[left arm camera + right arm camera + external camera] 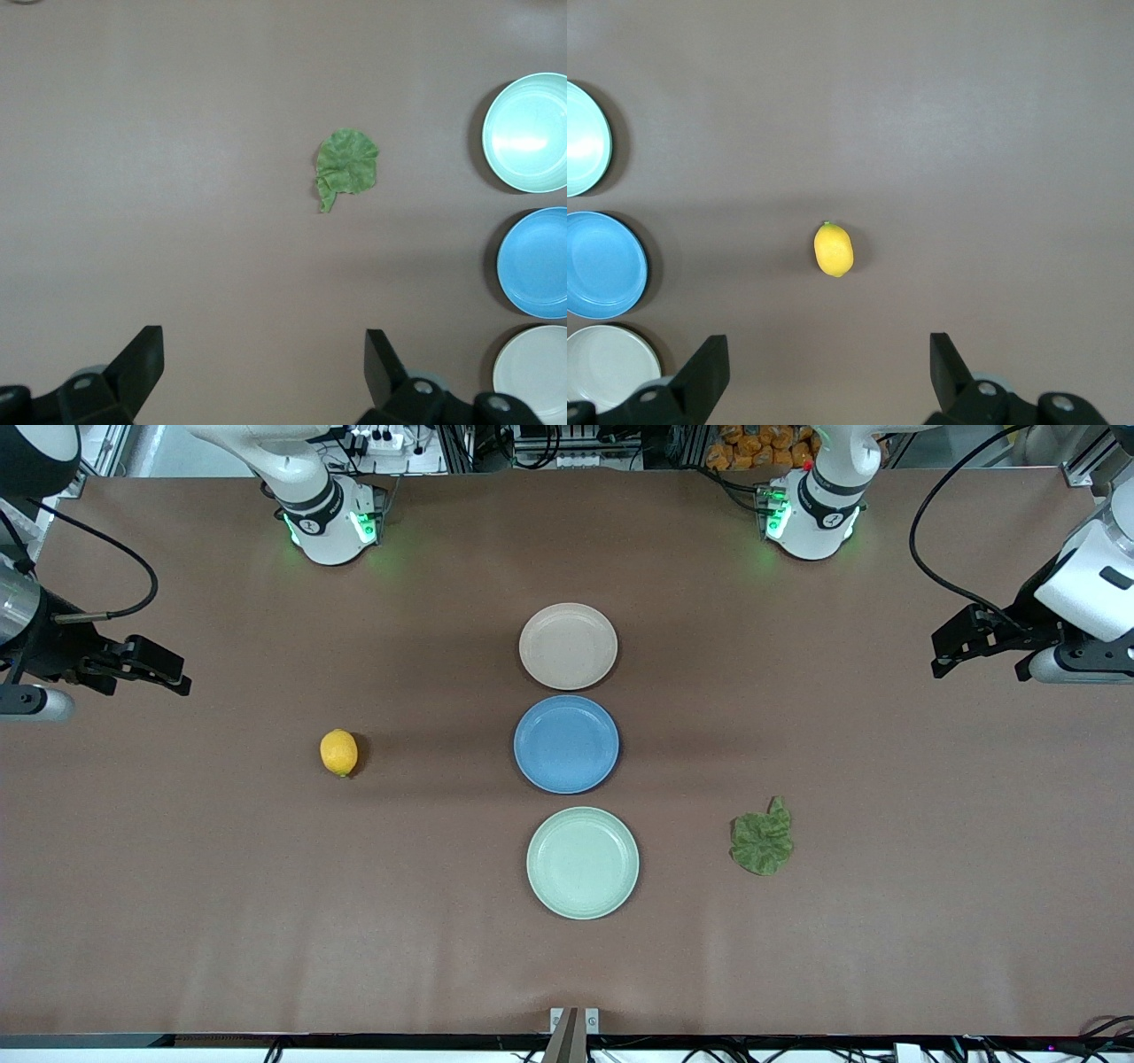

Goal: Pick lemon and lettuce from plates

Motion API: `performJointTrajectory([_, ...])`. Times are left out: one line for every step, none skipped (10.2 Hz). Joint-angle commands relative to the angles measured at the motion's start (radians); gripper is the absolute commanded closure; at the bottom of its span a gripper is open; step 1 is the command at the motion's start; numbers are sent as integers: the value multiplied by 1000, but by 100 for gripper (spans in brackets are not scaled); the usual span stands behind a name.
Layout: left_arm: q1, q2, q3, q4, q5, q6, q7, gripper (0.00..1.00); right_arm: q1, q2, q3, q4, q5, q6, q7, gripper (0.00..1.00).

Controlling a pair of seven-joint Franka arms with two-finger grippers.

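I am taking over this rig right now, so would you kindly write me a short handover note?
Left tool: open, empty, waiting over the left arm's end of the table.
Right tool: open, empty, waiting over the right arm's end.
Lemon: on the bare table toward the right arm's end, beside the blue plate.
Lettuce: on the table toward the left arm's end, beside the mint green plate.
Beige-pink plate, blue and mint plates: all empty.
Done: lemon and lettuce already lie off the plates.
Left: nothing on plates to pick.
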Motion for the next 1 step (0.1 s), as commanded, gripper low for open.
performJointTrajectory([4,-3,1,8,-10,-11,17,0,-7,-4,6,8,-11,-7,7,0])
